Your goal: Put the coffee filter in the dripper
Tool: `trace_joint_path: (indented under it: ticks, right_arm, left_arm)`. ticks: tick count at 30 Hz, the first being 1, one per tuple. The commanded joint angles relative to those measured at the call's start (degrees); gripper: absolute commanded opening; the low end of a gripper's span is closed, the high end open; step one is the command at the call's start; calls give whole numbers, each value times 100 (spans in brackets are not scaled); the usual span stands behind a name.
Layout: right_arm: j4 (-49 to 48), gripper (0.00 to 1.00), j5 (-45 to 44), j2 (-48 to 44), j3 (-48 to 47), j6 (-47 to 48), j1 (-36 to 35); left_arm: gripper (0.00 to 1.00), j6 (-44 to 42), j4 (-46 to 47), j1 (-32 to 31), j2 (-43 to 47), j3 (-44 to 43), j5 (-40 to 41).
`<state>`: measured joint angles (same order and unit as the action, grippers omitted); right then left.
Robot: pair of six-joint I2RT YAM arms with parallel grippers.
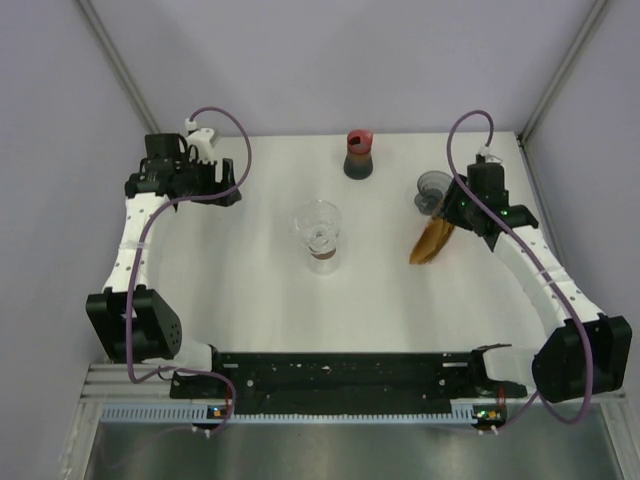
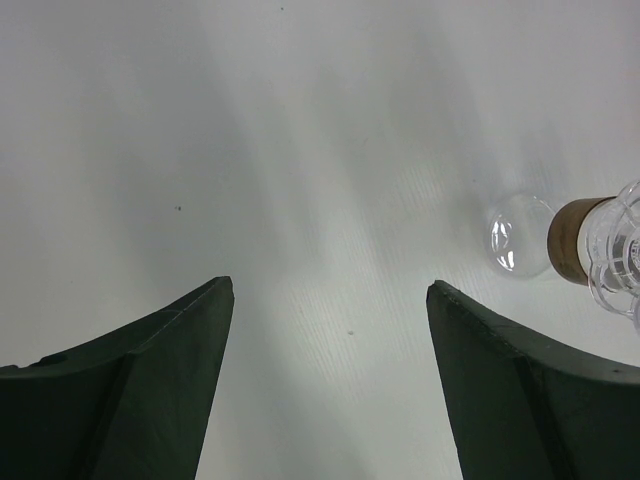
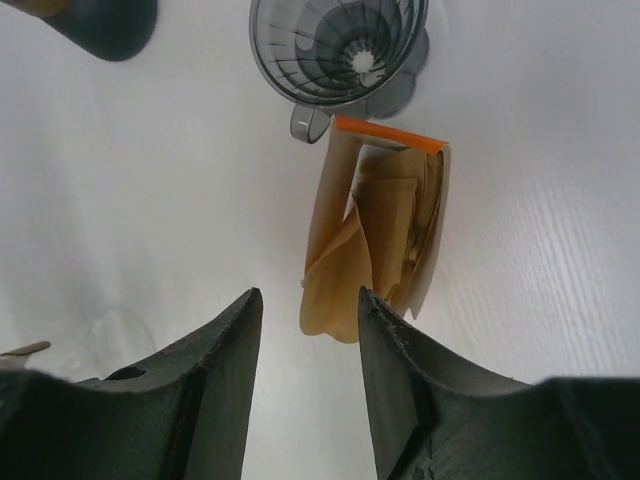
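The grey translucent dripper [image 1: 431, 187] stands at the back right of the table; in the right wrist view it [image 3: 338, 45] is at the top. A stack of brown paper coffee filters [image 1: 432, 240] in a clear sleeve with an orange strip lies just in front of it, also in the right wrist view [image 3: 372, 240]. My right gripper [image 1: 456, 214] [image 3: 308, 298] is partly open, its fingertips well above the table near the filters, holding nothing. My left gripper [image 1: 230, 187] [image 2: 330, 290] is open and empty over bare table at the far left.
A glass carafe with a brown collar [image 1: 318, 236] stands mid-table, and shows at the right edge of the left wrist view [image 2: 585, 243]. A dark jar with a red top [image 1: 358, 153] stands at the back centre. Grey walls close in the table's back and sides.
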<state>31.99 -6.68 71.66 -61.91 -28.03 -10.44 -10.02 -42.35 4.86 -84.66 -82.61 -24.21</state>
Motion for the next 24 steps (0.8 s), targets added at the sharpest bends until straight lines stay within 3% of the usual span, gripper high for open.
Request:
trace_joint_path:
  ticks: [1, 7, 11, 16, 24]
  right_arm:
    - [-956, 41, 333, -143, 476, -1123, 147]
    - [-1845, 39, 273, -390, 1172, -1934, 218]
    - [-1635, 36, -61, -205, 910, -1242, 217]
    - [-1372, 23, -123, 75, 663, -134, 226]
    - [-1037, 26, -27, 533, 452, 175, 217]
  left_arm:
    - [84, -53, 7, -12, 292, -27, -58]
    - [84, -26, 7, -3, 266, -27, -110]
    - [84, -26, -2, -12, 292, -27, -111]
    - [84, -52, -10, -12, 249, -36, -93]
    - [84, -96, -63, -3, 275, -80, -5]
